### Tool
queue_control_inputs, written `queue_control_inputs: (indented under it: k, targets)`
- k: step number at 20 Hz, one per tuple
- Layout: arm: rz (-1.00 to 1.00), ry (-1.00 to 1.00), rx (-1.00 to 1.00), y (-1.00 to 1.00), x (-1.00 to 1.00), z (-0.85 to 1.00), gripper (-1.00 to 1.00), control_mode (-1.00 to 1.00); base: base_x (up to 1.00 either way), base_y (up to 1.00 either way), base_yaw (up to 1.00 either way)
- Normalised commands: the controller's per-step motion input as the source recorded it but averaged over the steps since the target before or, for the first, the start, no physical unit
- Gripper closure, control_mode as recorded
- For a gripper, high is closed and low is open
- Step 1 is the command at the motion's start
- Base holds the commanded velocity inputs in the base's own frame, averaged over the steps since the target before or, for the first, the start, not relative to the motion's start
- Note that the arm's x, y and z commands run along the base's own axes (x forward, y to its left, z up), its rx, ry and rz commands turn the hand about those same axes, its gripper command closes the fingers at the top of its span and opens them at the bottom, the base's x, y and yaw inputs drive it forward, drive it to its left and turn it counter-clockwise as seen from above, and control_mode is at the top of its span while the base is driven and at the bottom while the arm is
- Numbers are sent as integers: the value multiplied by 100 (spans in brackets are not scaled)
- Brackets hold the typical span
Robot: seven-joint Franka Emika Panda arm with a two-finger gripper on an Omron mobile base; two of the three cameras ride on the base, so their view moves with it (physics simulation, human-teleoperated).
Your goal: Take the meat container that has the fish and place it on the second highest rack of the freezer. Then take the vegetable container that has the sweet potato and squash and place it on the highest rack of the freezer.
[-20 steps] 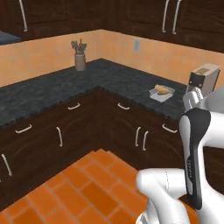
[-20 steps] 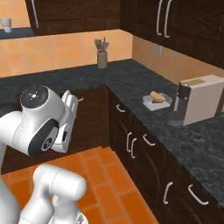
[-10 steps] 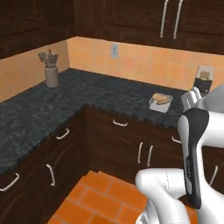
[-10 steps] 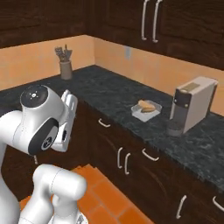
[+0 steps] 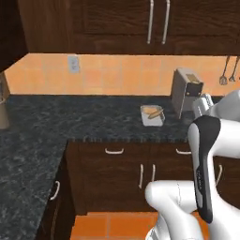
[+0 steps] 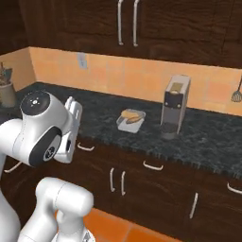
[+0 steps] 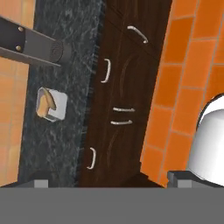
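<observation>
No writing can be made out. The gripper (image 7: 107, 181) is held with its jaws apart, empty. The vegetable container (image 5: 153, 115) with the sweet potato and squash (image 6: 132, 115) is seen on the counter (image 6: 99, 116), well apart from it.

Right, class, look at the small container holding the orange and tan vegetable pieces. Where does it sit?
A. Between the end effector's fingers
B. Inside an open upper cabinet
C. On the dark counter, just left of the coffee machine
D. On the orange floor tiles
C: the vegetable container rests on the dark speckled counter, apart from and to the left of the coffee machine, below the closed upper cabinets.
</observation>
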Motion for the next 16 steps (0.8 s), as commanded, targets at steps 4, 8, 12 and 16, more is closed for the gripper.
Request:
queue_control_inputs:
  k: [4,8,12,16]
  targets:
    - [0,0,0,0,0,0,-100,100,60,33,-73]
    - [0,0,0,0,0,0,-100,100,97,62,-35]
    - [0,0,0,0,0,0,-100,100,92,42,-7]
    - [0,0,0,0,0,0,-100,100,62,0,0]
